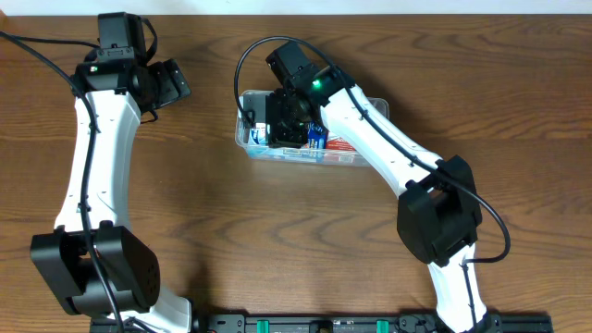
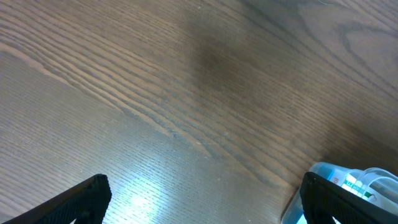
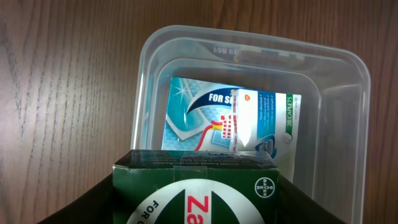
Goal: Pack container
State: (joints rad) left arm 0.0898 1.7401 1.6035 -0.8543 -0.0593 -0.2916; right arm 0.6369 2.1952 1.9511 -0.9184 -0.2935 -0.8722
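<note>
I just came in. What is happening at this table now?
The right arm holds a dark green box in its jaws, just above the clear container. A blue box and a small white box already lie inside it. The left arm hangs over the wooden table beside the container, jaws open and holding nothing.

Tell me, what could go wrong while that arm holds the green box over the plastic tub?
1. The green box in the right claw hangs over a tub that already holds a blue box and a white box; released here, it may land on them and sit crooked.
2. It hangs near one end of the tub, so it might clip the rim and shove the tub.
</note>
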